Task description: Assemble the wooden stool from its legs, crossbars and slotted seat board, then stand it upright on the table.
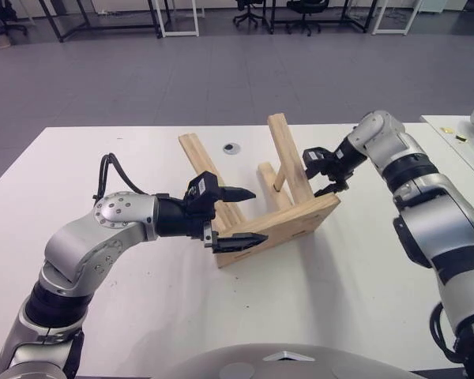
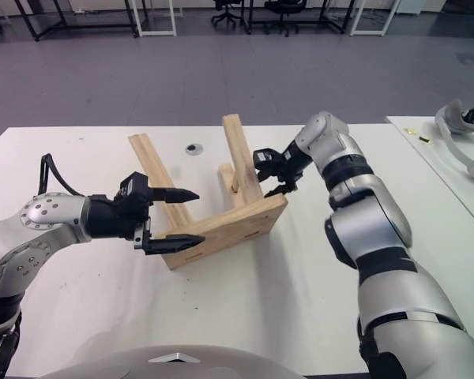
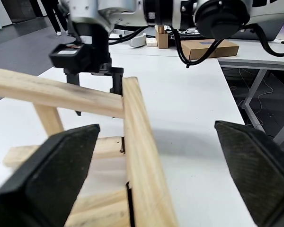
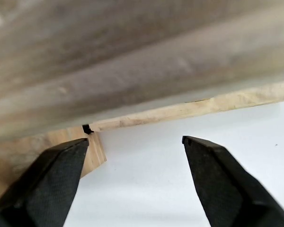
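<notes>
The wooden stool (image 1: 280, 229) lies on its side on the white table (image 1: 103, 158), seat board on edge, legs (image 1: 288, 158) pointing away, a crossbar (image 1: 270, 185) between them. My left gripper (image 1: 257, 215) is open, its fingers straddling the seat board's left end without touching it. In the left wrist view the board's edge (image 3: 142, 165) runs between the dark pads (image 3: 52, 179). My right gripper (image 1: 314, 175) is open at the right leg, near where it meets the seat. The right wrist view has wood (image 4: 132, 61) close above the spread fingertips (image 4: 42, 184).
A small dark round object (image 1: 232, 148) lies on the table behind the stool. A white headset (image 2: 466, 134) rests on a second table at the right. Bare table surrounds the stool in front and on the left.
</notes>
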Controlling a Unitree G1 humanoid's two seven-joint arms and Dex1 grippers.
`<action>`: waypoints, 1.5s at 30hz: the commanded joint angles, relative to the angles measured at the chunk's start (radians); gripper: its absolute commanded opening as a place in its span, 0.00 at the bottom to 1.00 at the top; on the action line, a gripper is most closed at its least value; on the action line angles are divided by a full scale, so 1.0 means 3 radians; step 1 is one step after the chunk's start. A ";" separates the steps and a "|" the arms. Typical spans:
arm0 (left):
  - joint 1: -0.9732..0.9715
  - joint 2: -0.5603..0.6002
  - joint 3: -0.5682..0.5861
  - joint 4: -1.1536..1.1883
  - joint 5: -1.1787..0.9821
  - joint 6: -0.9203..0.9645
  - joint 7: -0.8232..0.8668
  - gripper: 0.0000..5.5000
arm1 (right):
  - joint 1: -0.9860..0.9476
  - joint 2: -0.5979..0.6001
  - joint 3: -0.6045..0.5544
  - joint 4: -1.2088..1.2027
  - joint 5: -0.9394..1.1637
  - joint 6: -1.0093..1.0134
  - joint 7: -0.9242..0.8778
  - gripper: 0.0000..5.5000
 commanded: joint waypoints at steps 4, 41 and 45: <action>0.0075 0.0298 0.0061 0.0172 0.0320 -0.0176 -0.0128 0.81 | 0.0941 -0.0855 0.0102 -0.2182 0.1145 0.1168 0.0022 0.68; 0.0599 0.0333 -0.0123 0.1060 0.0356 -0.0317 -0.1340 0.81 | 0.2816 -0.0985 -0.1115 -0.3447 0.1779 0.1942 -0.0799 0.68; 0.0850 0.0528 -0.0171 0.0926 0.0419 -0.0375 -0.1478 0.81 | 0.2815 -0.0943 -0.1129 -0.3445 0.1765 0.1959 -0.0847 0.68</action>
